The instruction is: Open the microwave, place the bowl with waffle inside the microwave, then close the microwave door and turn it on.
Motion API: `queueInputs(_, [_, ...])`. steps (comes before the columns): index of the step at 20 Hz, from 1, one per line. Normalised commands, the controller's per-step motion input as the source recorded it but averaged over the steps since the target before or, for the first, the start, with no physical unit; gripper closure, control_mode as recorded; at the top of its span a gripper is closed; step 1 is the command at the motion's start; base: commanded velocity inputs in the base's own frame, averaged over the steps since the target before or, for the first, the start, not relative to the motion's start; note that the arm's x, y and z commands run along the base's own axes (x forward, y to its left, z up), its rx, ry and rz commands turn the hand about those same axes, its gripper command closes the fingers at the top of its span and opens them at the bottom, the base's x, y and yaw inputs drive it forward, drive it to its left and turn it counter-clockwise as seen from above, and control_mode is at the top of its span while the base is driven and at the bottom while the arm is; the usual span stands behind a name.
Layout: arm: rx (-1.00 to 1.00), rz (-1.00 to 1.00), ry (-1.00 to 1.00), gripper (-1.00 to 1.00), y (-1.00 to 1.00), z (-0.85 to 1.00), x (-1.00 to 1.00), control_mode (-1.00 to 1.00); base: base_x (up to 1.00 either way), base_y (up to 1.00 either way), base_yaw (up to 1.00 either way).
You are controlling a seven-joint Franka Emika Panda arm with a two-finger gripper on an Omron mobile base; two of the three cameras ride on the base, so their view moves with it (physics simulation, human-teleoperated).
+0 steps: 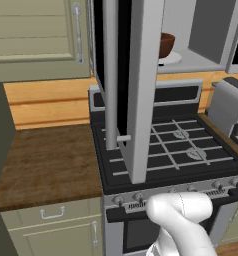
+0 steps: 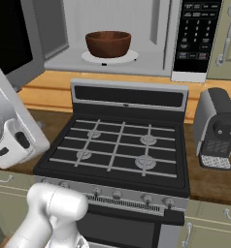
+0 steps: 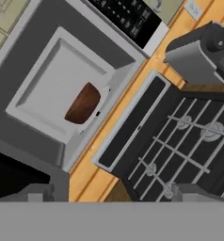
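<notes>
The microwave (image 2: 137,29) stands open above the stove. Inside it, the dark reddish-brown bowl (image 2: 107,43) rests on the white turntable (image 2: 109,58); the bowl (image 1: 166,44) and bowl (image 3: 83,103) show from other angles. I cannot see the waffle over the bowl's rim. The microwave door (image 1: 138,90) is swung out over the stove, its bar handle (image 1: 111,75) facing left; its black glass (image 2: 10,38) is at the far left. My gripper (image 3: 117,194) is open and empty, back from the cavity and looking into it. The control panel (image 2: 197,34) is to the right of the cavity.
A black gas stove (image 2: 120,145) lies under the microwave, with knobs along its front. A grey coffee machine (image 2: 217,128) stands on the wooden counter to its right. Beige cabinets (image 1: 36,35) hang at the left. Wooden counter (image 1: 46,165) runs left of the stove.
</notes>
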Motion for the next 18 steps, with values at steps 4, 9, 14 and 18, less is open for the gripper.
queueInputs(4, [-0.05,0.00,-0.01,-1.00,0.17,0.34,-0.14,-1.00,0.00,0.00,0.00])
queueInputs(9, [-0.13,0.04,0.00,-1.00,0.17,0.17,-0.46,-1.00,0.00,0.00,0.00])
queueInputs(14, [-0.17,0.07,0.00,-1.00,0.09,0.14,-0.55,-1.00,0.00,0.00,0.00])
queueInputs(18, [-0.17,0.04,0.00,-1.00,0.53,0.06,-0.38,-1.00,0.00,0.00,0.00])
